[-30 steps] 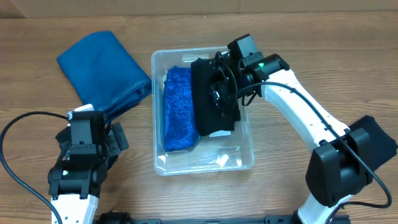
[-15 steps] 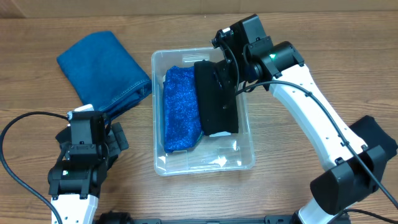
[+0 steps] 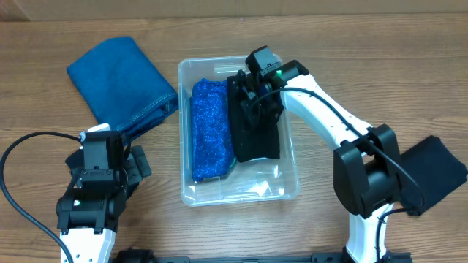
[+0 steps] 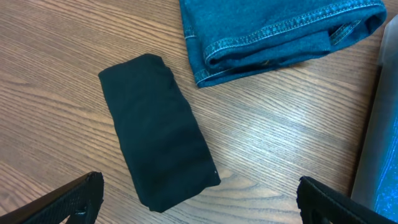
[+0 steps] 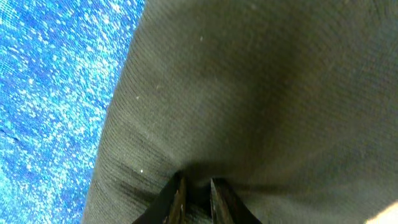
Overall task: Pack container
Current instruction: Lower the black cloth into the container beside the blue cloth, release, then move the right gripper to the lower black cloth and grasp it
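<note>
The clear container (image 3: 184, 109) stands mid-table. Inside it, a glittery blue cloth (image 3: 210, 128) lies on the left and a folded black cloth (image 3: 257, 139) on the right. My right gripper (image 3: 252, 98) presses down onto the far end of that black cloth. In the right wrist view its fingertips (image 5: 196, 183) are almost together, pinching a fold of the black cloth (image 5: 261, 93), with the blue cloth (image 5: 56, 74) beside it. My left gripper (image 4: 199, 186) hangs wide open over a second folded black cloth (image 4: 158, 137) on the table.
Folded blue jeans (image 3: 121, 73) lie left of the container, and their hem (image 4: 280, 31) shows beyond the left gripper. A dark folded cloth (image 3: 442, 172) lies at the right edge, by the right arm's base. The container's near end (image 3: 252, 186) holds nothing.
The right gripper has closed from open and dropped onto the black cloth in the container, shifting slightly left. The left arm has not moved.
</note>
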You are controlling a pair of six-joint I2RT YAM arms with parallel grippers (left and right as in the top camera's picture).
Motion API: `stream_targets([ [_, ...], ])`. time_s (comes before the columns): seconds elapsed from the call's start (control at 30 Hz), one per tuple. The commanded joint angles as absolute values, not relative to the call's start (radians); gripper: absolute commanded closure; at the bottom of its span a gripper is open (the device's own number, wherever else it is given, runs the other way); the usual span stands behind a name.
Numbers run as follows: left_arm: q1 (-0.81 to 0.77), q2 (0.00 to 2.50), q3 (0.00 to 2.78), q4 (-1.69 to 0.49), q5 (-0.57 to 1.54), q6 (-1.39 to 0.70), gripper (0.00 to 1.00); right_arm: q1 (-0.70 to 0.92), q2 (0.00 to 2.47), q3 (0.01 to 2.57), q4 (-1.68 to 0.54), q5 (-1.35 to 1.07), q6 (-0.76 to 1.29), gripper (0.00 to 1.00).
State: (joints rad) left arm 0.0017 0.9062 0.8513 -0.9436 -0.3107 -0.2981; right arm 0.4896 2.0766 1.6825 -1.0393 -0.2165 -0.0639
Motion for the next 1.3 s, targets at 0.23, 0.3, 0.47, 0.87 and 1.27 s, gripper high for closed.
stream_targets([
  [0.23, 0.007, 0.905, 0.868, -0.942, -0.313, -0.318, 0.00, 0.207, 1.641, 1.887, -1.186, 0.043, 0.373, 0.39],
  [0.3, 0.007, 0.905, 0.868, -0.941, -0.314, -0.318, 0.00, 0.038, 1.581, 1.887, -1.274, 0.013, 0.416, 0.31],
  [0.47, 0.007, 0.905, 0.868, -0.929, -0.313, -0.319, 0.00, -0.433, 1.543, 1.867, -1.504, -0.050, 0.484, 0.21],
  [0.87, 0.007, 0.905, 0.868, -0.905, -0.284, -0.318, 0.00, -1.048, 1.541, 1.089, -1.116, -0.214, 0.494, 0.09],
  [1.27, 0.007, 0.905, 0.868, -0.907, -0.284, -0.318, 0.00, -1.065, 1.548, 0.775, -0.765, -0.208, 0.503, 0.05],
])
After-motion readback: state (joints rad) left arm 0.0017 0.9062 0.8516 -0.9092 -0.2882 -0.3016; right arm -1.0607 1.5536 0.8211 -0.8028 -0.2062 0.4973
